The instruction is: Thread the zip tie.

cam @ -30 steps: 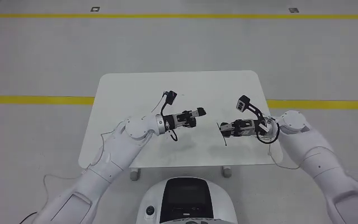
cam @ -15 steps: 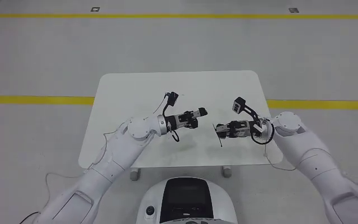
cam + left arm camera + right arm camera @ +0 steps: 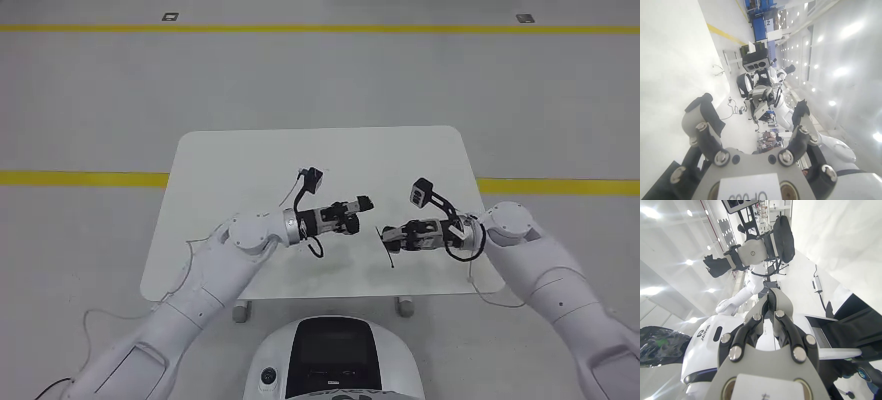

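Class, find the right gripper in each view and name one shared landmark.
Top view: right gripper over the table, holding the zip tie.
Left wrist view: right gripper farther off, facing the camera.
Right wrist view: right gripper close up, shut.
Shared landmark: the table.

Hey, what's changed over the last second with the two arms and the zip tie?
The right pincer, shut on the zip tie, moved over the table toward the left pincer, narrowing the gap between them, and the tie travelled with it. The left pincer shifted only slightly. Unchanged: the right pincer's grip on the hanging tie, and the left pincer open and empty.
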Available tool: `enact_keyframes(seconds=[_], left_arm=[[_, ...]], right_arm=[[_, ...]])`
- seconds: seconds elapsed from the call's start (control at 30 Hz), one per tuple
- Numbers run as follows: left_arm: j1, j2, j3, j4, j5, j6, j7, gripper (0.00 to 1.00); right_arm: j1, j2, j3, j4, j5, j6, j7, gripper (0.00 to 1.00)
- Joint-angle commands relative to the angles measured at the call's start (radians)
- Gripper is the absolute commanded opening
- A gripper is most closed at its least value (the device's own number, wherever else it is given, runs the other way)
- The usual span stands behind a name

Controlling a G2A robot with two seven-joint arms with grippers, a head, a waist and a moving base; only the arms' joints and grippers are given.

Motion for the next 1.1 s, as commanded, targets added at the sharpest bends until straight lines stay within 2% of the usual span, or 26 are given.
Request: enact_keyframes(seconds=[0.0,0.2,0.27,0.37,0.47,0.67,0.73,0.77,0.93,1.07], left_arm=[[-0.001,0.001,-0.004,0.003,0.010,-0.007,0.027,1.00],[0.004,0.001,0.000,-0.004,0.013,0.003,0.028,1.00],[-0.001,0.004,0.004,-0.007,0.010,0.030,-0.018,1.00],[-0.012,0.008,-0.004,0.009,-0.029,0.048,-0.090,1.00],[-0.018,0.011,-0.015,0.020,-0.021,0.051,-0.075,1.00],[-0.018,0.011,-0.015,0.020,-0.021,0.051,-0.075,1.00],[-0.015,0.011,-0.010,0.009,-0.023,0.059,-0.079,1.00],[-0.014,0.011,-0.011,0.005,-0.036,0.058,-0.089,1.00],[-0.029,0.017,-0.018,0.022,-0.113,0.065,-0.236,1.00],[-0.045,0.022,-0.019,0.044,-0.123,0.069,-0.303,1.00]], right_arm=[[0.001,0.000,0.000,0.001,-0.002,-0.001,0.001,0.00],[-0.007,-0.001,-0.001,-0.010,-0.007,0.002,-0.019,0.00],[-0.012,-0.001,0.005,-0.013,-0.017,0.009,-0.026,0.00],[-0.011,-0.002,0.013,-0.005,-0.012,0.015,-0.004,0.00],[-0.004,-0.003,0.023,0.012,-0.005,0.027,-0.004,0.00],[-0.004,-0.003,0.023,0.012,-0.005,0.027,-0.004,0.00],[-0.014,-0.005,0.019,-0.008,-0.014,0.032,-0.015,0.00],[-0.015,-0.005,0.020,-0.006,-0.019,0.035,-0.013,0.00],[-0.007,-0.008,0.008,0.003,-0.009,0.032,0.029,0.00],[0.007,-0.005,-0.029,-0.005,0.005,0.028,0.029,0.00]])
